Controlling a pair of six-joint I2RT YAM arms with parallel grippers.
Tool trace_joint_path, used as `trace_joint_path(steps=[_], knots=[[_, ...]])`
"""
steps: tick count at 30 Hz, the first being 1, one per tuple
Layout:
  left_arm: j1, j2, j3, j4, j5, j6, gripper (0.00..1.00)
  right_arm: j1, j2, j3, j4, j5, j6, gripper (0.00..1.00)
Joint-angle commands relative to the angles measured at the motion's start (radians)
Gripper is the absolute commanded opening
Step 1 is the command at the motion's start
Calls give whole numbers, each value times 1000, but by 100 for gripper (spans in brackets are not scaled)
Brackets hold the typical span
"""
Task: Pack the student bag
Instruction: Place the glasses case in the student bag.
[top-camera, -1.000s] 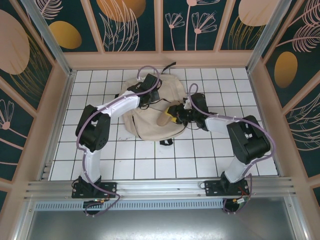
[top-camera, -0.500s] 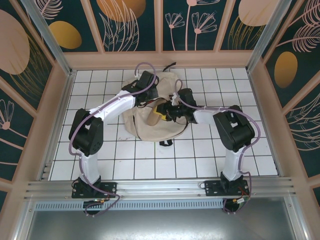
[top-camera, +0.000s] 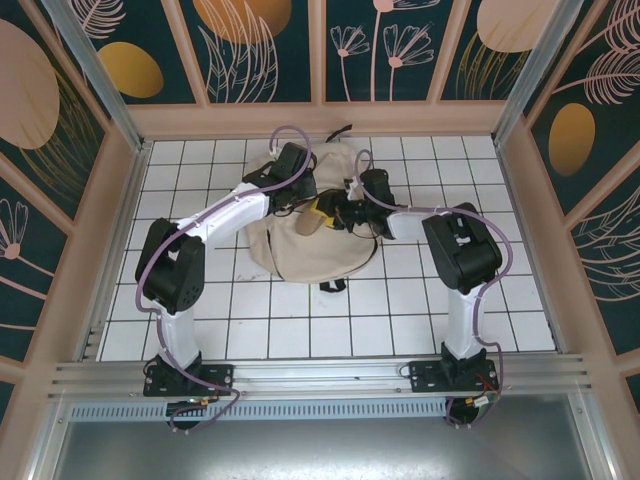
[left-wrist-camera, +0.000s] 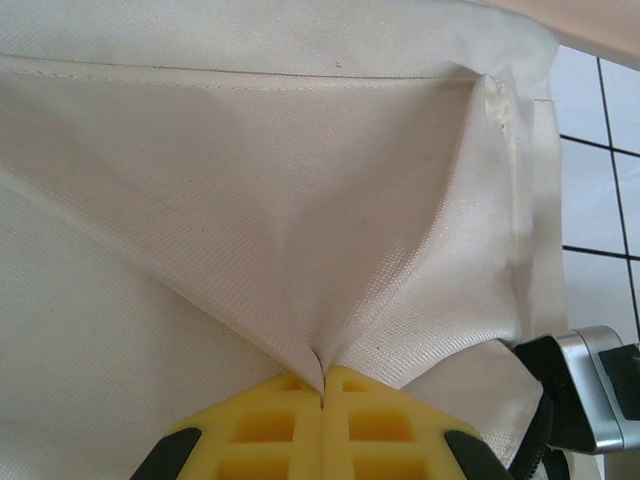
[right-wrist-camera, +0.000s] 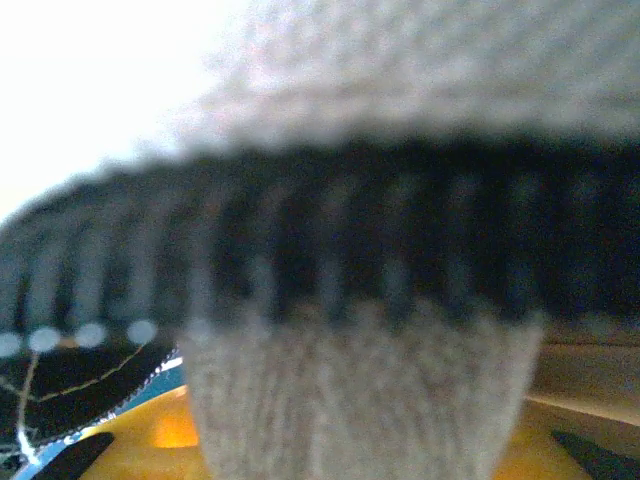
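Note:
The student bag (top-camera: 310, 255) lies on the white tiled table, cream fabric with a black strap at its near edge. My left gripper (top-camera: 298, 192) is at the bag's far upper part, its yellow jaws (left-wrist-camera: 322, 385) shut on a pinched fold of the cream fabric (left-wrist-camera: 250, 200). My right gripper (top-camera: 323, 213) reaches in from the right over the bag's upper middle. It is shut on a ribbed knitted piece (right-wrist-camera: 350, 400), beige with a dark band, whose tan end (top-camera: 304, 226) hangs toward the bag. Yellow fingers (right-wrist-camera: 165, 430) show beside the knit.
A black strap end (top-camera: 342, 130) lies beyond the bag near the back wall. Wooden side walls (top-camera: 120, 200) enclose the tiled table (top-camera: 400, 300). A black and silver part (left-wrist-camera: 590, 390) sits close to the right of the pinched fabric.
My right arm has swung left and away from me, carrying the knitted piece from the bag's middle up toward its top. The left gripper has risen slightly, still pinching the fabric.

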Motion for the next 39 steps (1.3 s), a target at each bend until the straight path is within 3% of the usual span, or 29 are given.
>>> trace_joint_path(steps=[1,4,7,11,17,26,29,32,34,39], knots=[[7,-15,11,5,11,15,0,-32,6,-29,223,152,135,30],[11,11,26,3,20,13,0,-26,25,-88,436,247,264,30],[15,33,37,-5,32,14,0,-10,41,-61,440,313,285,36],[20,39,33,-6,37,15,0,5,46,7,282,329,265,57],[27,41,28,0,57,20,0,11,-57,-119,258,351,360,61],[33,53,40,4,78,22,0,13,-174,-145,13,330,297,67],[34,56,45,6,85,21,0,15,-170,-157,23,306,307,64],[34,56,48,6,90,23,0,19,-155,-158,53,291,292,44],[34,56,52,5,89,23,0,19,-137,-135,27,284,272,37],[34,55,53,0,92,26,0,22,-94,-113,13,270,275,35]])
